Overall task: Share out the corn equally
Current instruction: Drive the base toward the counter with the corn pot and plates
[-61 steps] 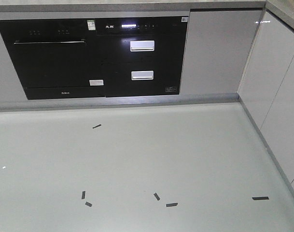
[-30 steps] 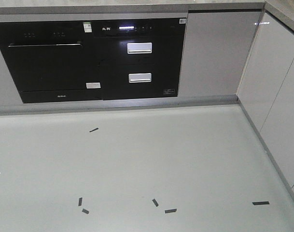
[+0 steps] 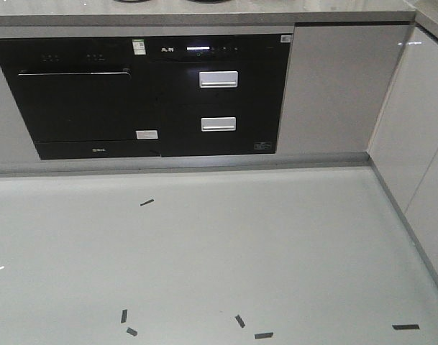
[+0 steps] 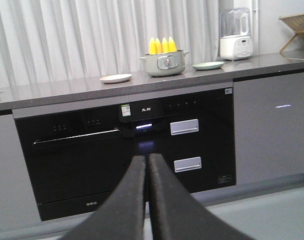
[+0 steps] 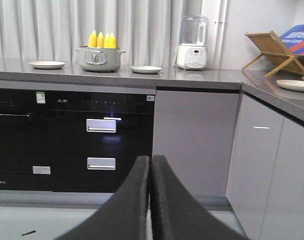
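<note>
Corn [image 4: 161,45] bases hidden in pot [image 4: 164,65].

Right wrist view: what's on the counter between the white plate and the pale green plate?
A round grey-green pot holding upright yellow corn cobs sits between them, nothing else. The left wrist view shows the same.

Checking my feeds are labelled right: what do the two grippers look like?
The left gripper and right gripper look alike. Each has two smooth matte-black fingers, broad at the base and tapering to narrow rounded tips. No cables or markings show.
</note>
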Motion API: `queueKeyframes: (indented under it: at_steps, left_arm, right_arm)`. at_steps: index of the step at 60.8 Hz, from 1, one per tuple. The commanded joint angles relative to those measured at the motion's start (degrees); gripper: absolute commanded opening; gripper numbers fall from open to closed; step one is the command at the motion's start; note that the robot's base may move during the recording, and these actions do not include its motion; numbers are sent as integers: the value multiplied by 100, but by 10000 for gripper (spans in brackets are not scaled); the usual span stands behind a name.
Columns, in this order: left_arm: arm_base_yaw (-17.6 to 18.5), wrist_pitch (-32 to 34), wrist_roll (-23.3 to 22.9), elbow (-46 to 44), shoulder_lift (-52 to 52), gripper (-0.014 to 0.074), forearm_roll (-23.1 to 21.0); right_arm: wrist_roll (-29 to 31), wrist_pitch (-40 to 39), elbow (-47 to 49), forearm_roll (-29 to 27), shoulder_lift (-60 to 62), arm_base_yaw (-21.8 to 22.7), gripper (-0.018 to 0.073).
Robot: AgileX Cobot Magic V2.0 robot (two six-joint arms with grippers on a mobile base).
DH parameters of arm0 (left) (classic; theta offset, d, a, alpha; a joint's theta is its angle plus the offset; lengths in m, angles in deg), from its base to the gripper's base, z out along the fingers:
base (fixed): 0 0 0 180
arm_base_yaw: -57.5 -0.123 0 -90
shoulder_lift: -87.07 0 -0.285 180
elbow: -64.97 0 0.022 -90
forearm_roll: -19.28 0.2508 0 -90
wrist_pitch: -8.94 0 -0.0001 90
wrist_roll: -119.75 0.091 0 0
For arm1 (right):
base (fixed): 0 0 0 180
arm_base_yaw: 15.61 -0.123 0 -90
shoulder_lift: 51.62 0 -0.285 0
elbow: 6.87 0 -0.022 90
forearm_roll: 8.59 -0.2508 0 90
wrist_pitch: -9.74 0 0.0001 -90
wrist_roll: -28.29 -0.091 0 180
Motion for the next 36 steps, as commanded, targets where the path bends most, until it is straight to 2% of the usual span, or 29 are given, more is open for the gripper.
queueKeyframes:
  at_steps: [1,36]
  left_arm:
    - [12,431,-59,59,79,-7,-63]
    - [12,431,-59,59,79,-7,-63]
  right_arm:
    - [42,-463,-63,16,39,3,-10]
    - [42,-463,-63,16,39,3,-10]
